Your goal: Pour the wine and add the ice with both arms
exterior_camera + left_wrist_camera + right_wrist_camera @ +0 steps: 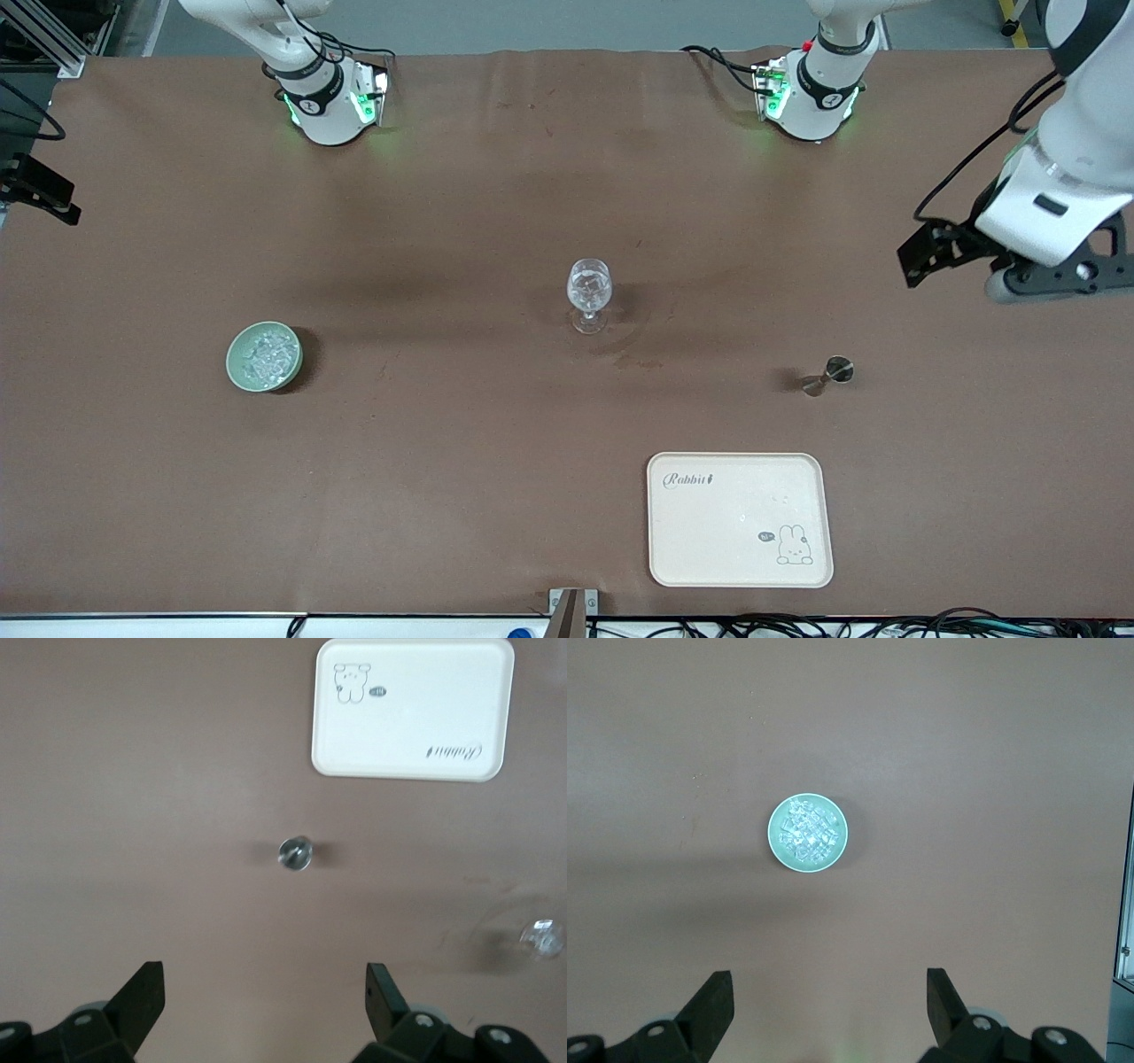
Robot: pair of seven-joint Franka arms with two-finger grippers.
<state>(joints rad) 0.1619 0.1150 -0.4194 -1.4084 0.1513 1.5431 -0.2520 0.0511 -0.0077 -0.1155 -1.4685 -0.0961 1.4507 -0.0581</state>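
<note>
Finds the wine glass [589,288] upright at mid-surface, with something clear glinting in its bowl; cannot tell whether ice, liquid or only reflections. Finds the green bowl [264,356] of ice cubes [806,831] toward the right arm's end of the surface [443,221], well apart from the glass. Finds the metal jigger [828,375] toward the left arm's end, seemingly upright, with the rabbit-print tray [740,567] nearer to the front camera and carrying nothing.

Shows the left gripper [961,266] high over the left arm's end, fingers [142,992] spread wide and holding nothing. Shows the right gripper [828,979] partly at the front view's left edge and in its own wrist view, well above the bowl, fingers [713,997] likewise apart and holding nothing.

Fits two stages alike: jigger and ice waiting to go to the glass, or both arms drawn back after serving. Settles neither, since the glass contents stay unclear.

For any handling from here, judged from the layout:
- Calls for a square, low grip on the jigger's narrow waist, since small, smooth and easily tipped.
- Calls for a slow tilt close over the rim when pouring, since the glass is narrow-mouthed and top-heavy on its stem.
- Calls for one cube at a time, released low into the glass, never dropped.
- Calls for keeping both arms from crowding the glass together.
</note>
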